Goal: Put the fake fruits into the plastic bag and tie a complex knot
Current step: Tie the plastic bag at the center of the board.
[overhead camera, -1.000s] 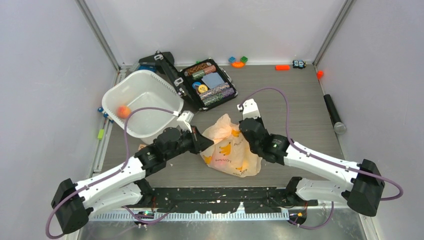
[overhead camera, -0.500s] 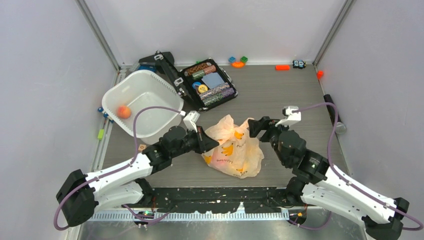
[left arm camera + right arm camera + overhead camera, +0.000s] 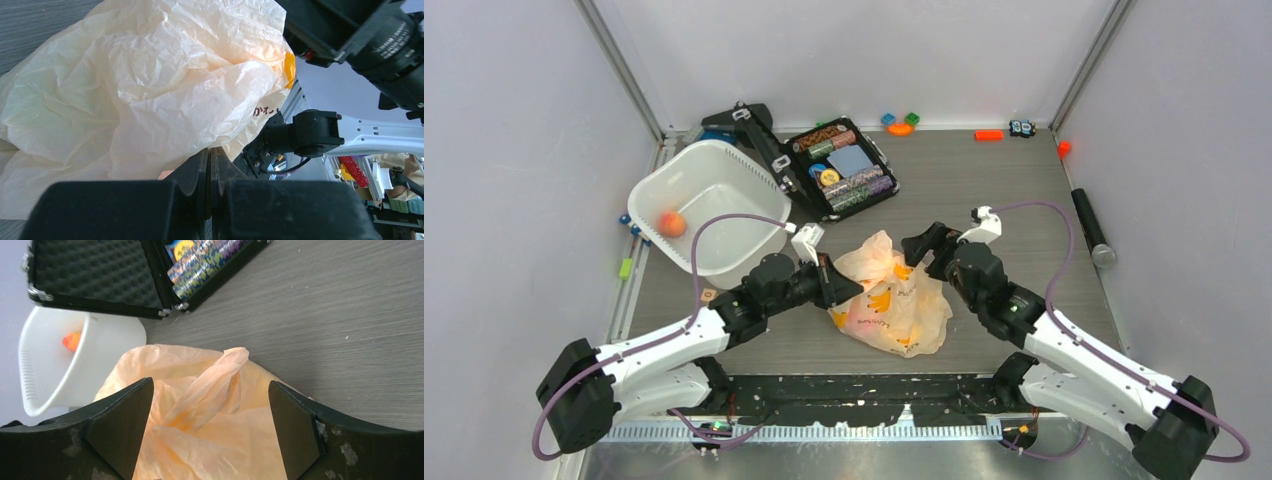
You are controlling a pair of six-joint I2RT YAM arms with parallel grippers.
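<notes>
The plastic bag point(image 3: 894, 300) slumps on the tabletop point(image 3: 1004, 190) near centre. The left fingers point(image 3: 197, 172) are clenched on its 9 o'clock edge. The right fingers point(image 3: 292, 420) are released, straddling its top at 1 o'clock. A small orange fruit point(image 3: 671, 223) sits in the white tub point(image 3: 724, 165) at 10 o'clock.
</notes>
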